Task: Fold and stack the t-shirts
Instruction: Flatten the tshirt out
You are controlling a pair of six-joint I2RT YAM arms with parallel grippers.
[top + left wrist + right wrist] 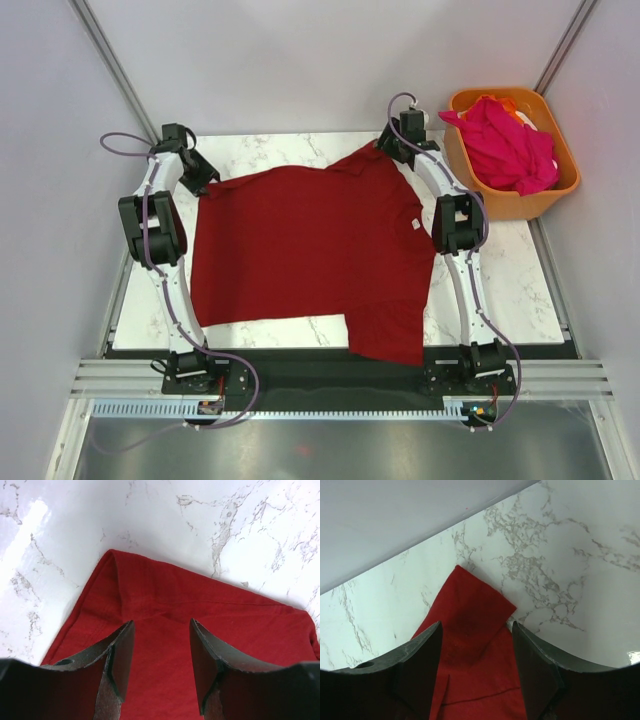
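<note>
A dark crimson t-shirt [310, 250] lies spread flat on the marble table [500, 290], with a small white label [412, 224] near its right side. One near corner [385, 340] droops over the table's front edge. My left gripper [200, 180] stands open over the shirt's far left corner [175, 600], its jaws [161, 625] apart above flat cloth. My right gripper [390, 145] stands open at the far right sleeve [470, 600], its jaws [476, 627] straddling the cloth. A magenta pink t-shirt [510, 150] lies crumpled in the tub.
An orange plastic tub [560, 190] sits at the back right corner, on the table. Grey walls close in on the back and both sides. Bare marble [260, 150] shows behind the shirt and to its right.
</note>
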